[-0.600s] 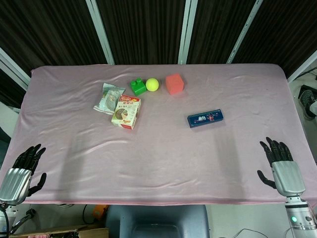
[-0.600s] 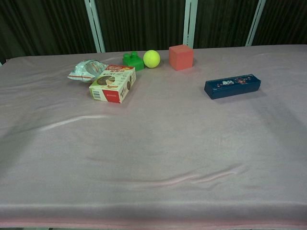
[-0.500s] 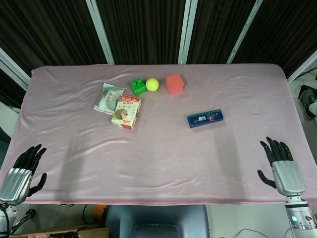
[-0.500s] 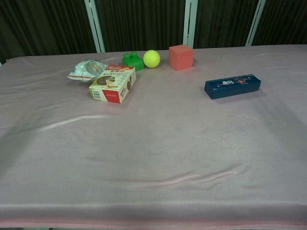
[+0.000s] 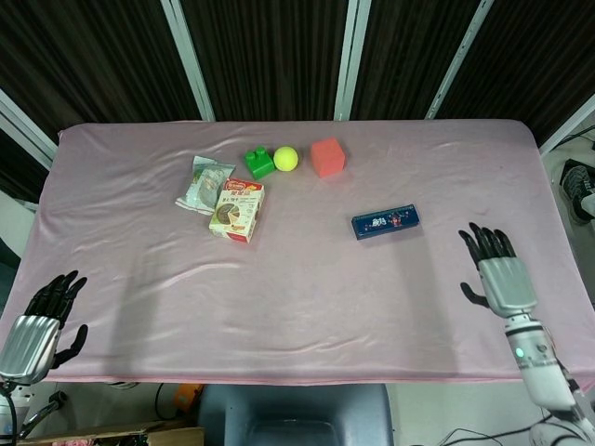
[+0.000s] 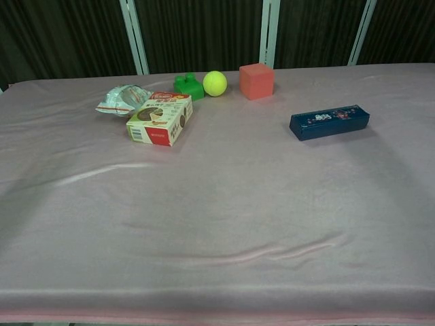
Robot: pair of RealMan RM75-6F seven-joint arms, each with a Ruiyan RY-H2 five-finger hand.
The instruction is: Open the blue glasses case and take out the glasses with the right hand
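Approach step: right hand [image 5: 497, 274] empty, fingers spread, lower right of frame. Blue glasses case [image 5: 386, 222] closed, right of centre on surface [image 5: 297, 288]. Next: reach up-left to the lid. Left hand [image 5: 37, 325] idle, fingers spread.

Bench [image 5: 307, 279]: matt pink cloth, lightly creased; snack box [image 5: 237, 210]: printed card; packet [image 5: 204, 184]: glossy crinkled film

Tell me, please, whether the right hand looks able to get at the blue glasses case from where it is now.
Probably yes: the right hand is open and holds nothing, and only bare pink cloth lies between it and the closed blue glasses case.
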